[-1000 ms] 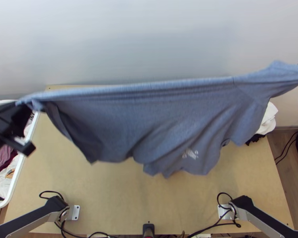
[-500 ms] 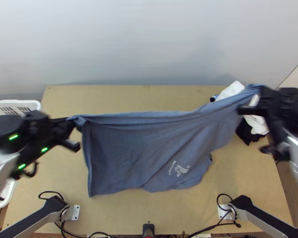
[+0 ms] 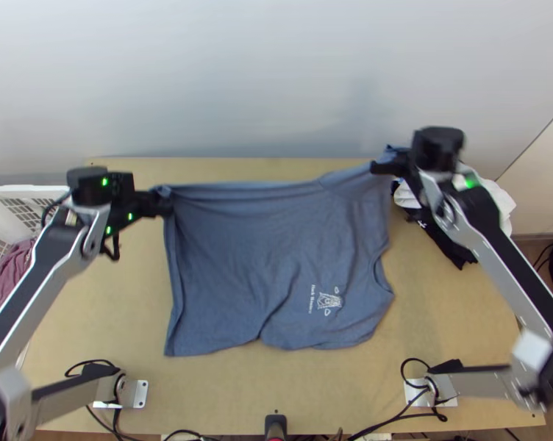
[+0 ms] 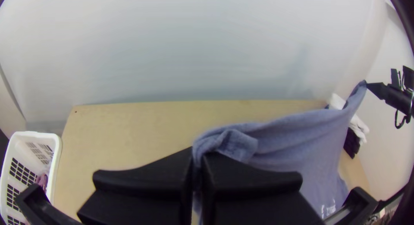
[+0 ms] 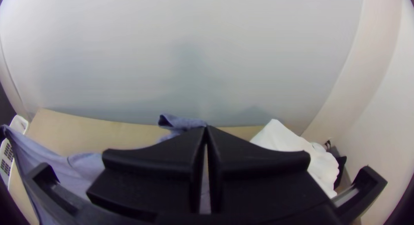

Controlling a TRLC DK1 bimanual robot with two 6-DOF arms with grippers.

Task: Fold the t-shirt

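Observation:
The blue t-shirt (image 3: 247,272) hangs between both grippers in the top view, its far edge stretched and its nearer part spread toward the bases, with a small white print facing up. My left gripper (image 3: 166,201) holds its far left corner; in the left wrist view the left gripper (image 4: 197,164) is shut on bunched cloth of the t-shirt (image 4: 302,143). At the far right corner is my right gripper (image 3: 383,165). In the right wrist view, the right gripper (image 5: 206,132) is shut, with a bit of the t-shirt (image 5: 181,123) at its tips.
White and black cloths (image 3: 497,202) lie in a pile at the table's right edge. A white basket (image 3: 12,192) with clothes stands at the left. Bare tabletop (image 3: 225,397) shows near the bases, and a pale wall (image 3: 262,81) rises behind the table.
Both grippers have come inward over the table, and the t-shirt has come lower. Its far edge is less widely stretched, and its print has turned.

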